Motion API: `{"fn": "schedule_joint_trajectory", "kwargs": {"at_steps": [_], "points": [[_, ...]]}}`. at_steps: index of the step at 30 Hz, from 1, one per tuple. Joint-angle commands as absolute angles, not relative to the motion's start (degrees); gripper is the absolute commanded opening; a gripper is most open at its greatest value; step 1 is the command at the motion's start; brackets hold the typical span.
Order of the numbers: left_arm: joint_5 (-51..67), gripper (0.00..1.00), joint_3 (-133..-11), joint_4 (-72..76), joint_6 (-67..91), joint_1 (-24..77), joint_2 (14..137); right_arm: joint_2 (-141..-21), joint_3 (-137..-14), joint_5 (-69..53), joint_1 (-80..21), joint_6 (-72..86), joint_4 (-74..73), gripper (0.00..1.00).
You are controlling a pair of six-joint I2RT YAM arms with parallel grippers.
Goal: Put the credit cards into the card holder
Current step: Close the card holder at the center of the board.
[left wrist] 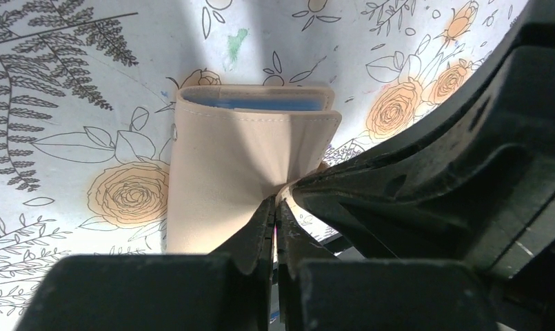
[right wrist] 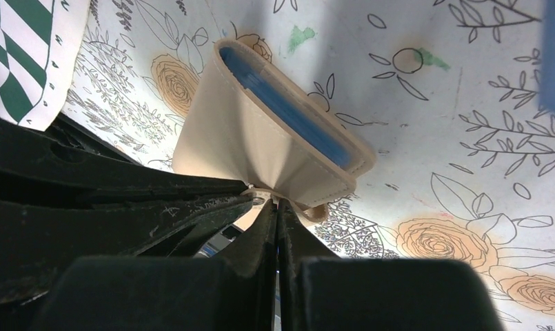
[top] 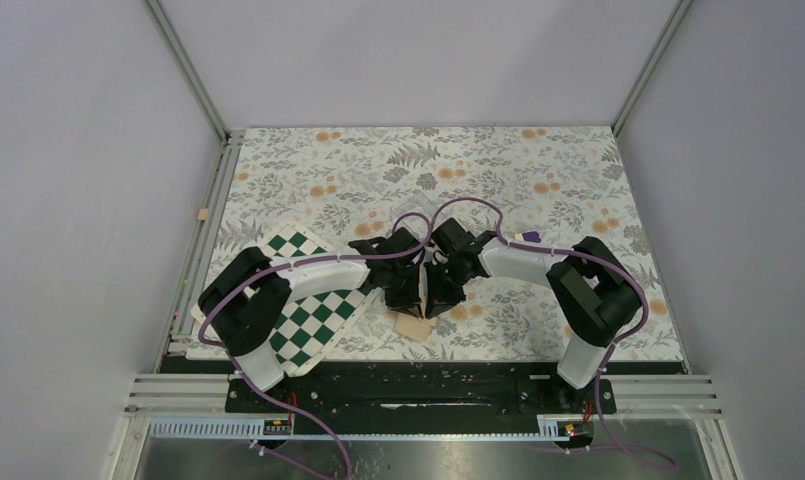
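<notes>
While the card holder (left wrist: 233, 165) sits partly spread on the floral tablecloth (top: 478, 170), with its light blue lining showing along the far edge, both arms grip its right side. The left gripper (left wrist: 274, 207) has its fingers pressed together on a fold of the tan flap, which puckers toward the fingertips. The right gripper (right wrist: 278, 207) is pinched tight on the adjoining edge by the small clasp tab, so the two sets of fingertips meet almost side by side. From above, a tan corner of the wallet shows just below the joined grippers, near the table's front centre. The chequered board (top: 313, 310) lies just to the left, under the left arm.
</notes>
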State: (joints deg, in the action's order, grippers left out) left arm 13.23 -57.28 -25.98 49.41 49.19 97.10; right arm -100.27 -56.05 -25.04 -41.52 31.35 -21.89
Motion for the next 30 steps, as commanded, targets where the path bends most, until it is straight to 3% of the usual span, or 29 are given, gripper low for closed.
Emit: {"fn": "schedule_joint_trajectory", "kwargs": {"at_steps": [1,30], "points": [[11.2,0.0,-59.0,-26.6,48.2,49.4,97.4,-97.1,-55.3,-25.7,-42.2,32.1,-20.6,0.0],[8.9,0.0,-60.0,-28.1,47.0,49.5,96.6,-102.1,-57.7,-16.4,-42.1,31.7,-24.6,0.0]]}}
